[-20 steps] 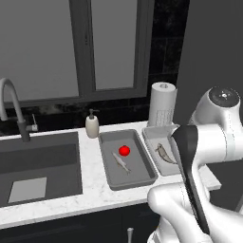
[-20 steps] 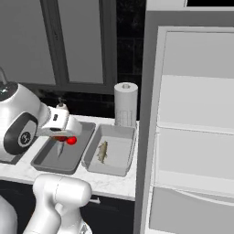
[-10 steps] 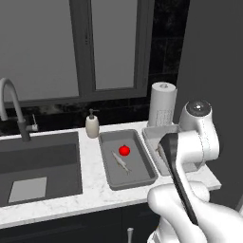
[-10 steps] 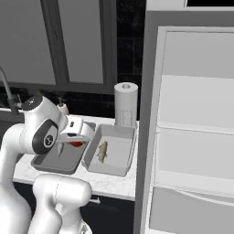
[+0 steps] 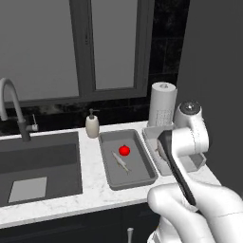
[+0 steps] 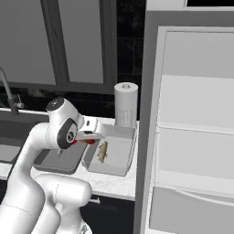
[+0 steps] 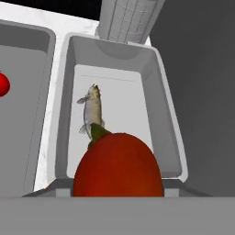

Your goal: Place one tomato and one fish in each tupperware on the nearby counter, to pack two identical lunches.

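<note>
Holding a tomato (image 7: pixel 118 165), the gripper (image 6: pixel 93 135) hangs at the near left corner of the lighter tupperware (image 6: pixel 122 157). Just below the centre of the left base view, the darker tupperware (image 5: pixel 110 173) on the counter (image 5: pixel 92 190) already has a tomato (image 5: pixel 124 150) and a fish (image 5: pixel 121 162). Right of it, the lighter one holds only a fish (image 7: pixel 91 110). Released from here, the round tomato could hit the near wall and roll out onto the counter, or land on the fish.
</note>
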